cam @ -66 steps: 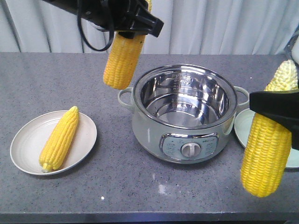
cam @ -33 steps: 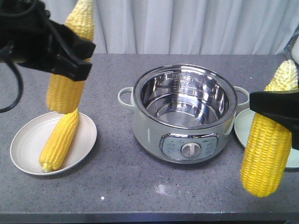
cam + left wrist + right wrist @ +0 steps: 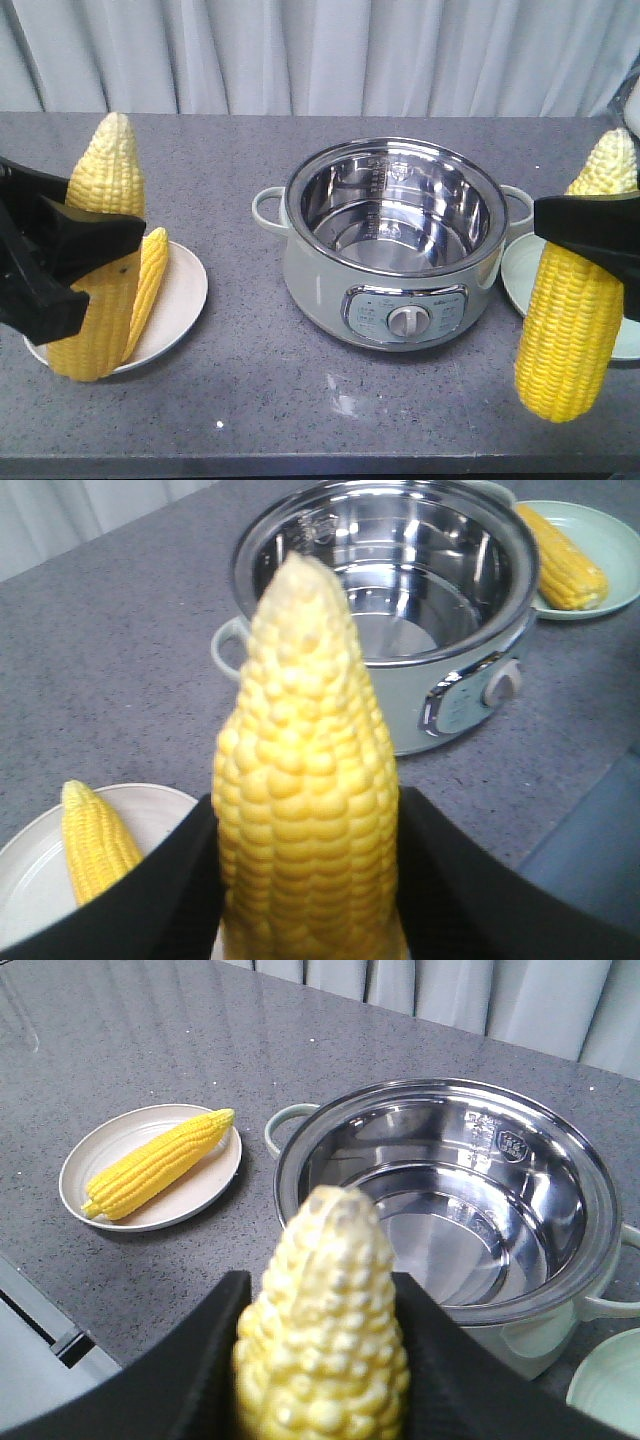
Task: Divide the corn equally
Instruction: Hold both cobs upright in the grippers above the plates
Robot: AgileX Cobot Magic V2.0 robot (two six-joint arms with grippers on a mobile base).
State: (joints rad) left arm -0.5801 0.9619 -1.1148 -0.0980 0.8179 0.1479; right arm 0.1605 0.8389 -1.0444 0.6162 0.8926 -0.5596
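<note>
Corn cob (image 3: 105, 170) clenched upright in left pincer (image 3: 75, 265), base low over cream plate (image 3: 185, 290), just beside resting cob (image 3: 152, 275); right pincer (image 3: 590, 235) grasps second upright cob (image 3: 565, 330) near green plate (image 3: 520, 272).

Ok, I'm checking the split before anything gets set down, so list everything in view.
Pot: one, pale green, steel inside, centre, empty.
Beige plate: one, beige, left of pot.
Green plate: one, pale green, right of pot.
Left-held cob: one, yellow, upright at the beige plate.
Right-held cob: one, yellow, upright, front right.
Beige-plate cob: one, yellow, lying on it.
Green-plate cob: one, yellow, lying on it.
Counter: one, speckled grey, bearing pot and plates.
Curtain: one, pale grey, behind.
Left gripper: one, black, shut on left-held cob.
Right gripper: one, black, shut on right-held cob.
</note>
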